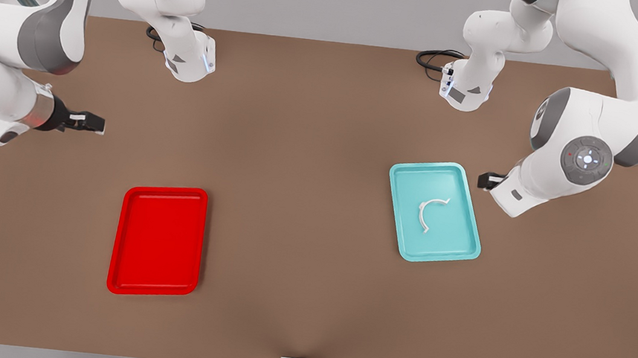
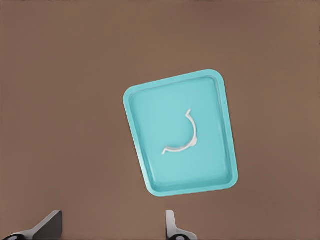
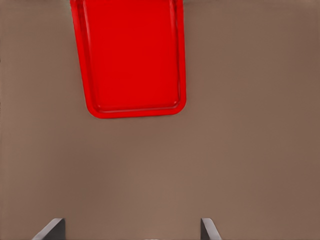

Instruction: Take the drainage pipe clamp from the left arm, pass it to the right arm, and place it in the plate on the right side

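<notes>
Lying in the teal tray [image 1: 406, 238], the white half-ring clamp [image 1: 429, 211]; both pincers [image 2: 112, 227] [image 3: 132, 230] gape wide.

The plate [image 3: 131, 60] is cut off by the top edge of the right wrist view; in the front view the left gripper [image 1: 484, 180] sits mostly hidden behind its own wrist, right of centre

The drainage pipe clamp [image 1: 431, 213], a thin white half-ring strip with short outturned end tabs, is seen lying flat inside the teal tray [image 1: 403, 238]. The plate [image 1: 158, 241], a red shallow rectangular tray, is set well apart, unoccupied.
</notes>
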Controlling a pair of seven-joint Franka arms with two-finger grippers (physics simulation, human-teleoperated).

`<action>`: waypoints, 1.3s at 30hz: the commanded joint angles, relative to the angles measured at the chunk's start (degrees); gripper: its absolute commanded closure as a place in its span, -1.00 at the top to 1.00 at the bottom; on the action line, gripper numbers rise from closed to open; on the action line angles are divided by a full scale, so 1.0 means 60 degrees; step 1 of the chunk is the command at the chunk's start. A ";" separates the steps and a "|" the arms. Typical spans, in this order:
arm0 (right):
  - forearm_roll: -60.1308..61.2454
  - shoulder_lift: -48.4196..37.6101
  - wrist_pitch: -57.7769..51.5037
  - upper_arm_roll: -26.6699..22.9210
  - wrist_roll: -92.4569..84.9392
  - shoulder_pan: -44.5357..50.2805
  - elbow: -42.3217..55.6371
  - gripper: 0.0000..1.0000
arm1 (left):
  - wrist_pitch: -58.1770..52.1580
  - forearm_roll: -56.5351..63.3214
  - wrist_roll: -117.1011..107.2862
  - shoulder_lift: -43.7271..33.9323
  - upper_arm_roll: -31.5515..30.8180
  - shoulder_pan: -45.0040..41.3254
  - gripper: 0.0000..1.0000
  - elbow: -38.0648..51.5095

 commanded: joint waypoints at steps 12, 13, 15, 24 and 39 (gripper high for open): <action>0.0216 0.0050 0.0723 -0.0002 -0.0348 0.0034 0.0044 1.00 | 0.7377 -0.0199 -0.4245 0.3021 0.0216 -0.0470 1.00 -0.3254; 0.0216 0.0064 0.0738 -0.0002 -0.0348 0.0034 0.0044 1.00 | 0.7713 -0.0199 -0.4539 0.3021 0.0216 -0.0484 1.00 -0.3503; 0.0216 0.0064 0.0753 -0.0002 -0.0348 0.0034 0.0044 1.00 | 0.8066 -0.0199 -0.4598 0.3212 0.0216 -0.0660 1.00 -0.3825; 0.0216 0.0064 0.0753 0.0012 -0.0362 0.0034 0.0014 1.00 | 0.9443 -0.0418 -0.7059 0.3197 0.0318 -0.0616 1.00 -0.5423; 0.0275 0.0079 0.0753 0.0012 -0.0421 0.0048 0.0014 1.00 | 0.9326 -0.0682 -0.7015 0.3168 0.0303 -0.0660 0.04 -0.5525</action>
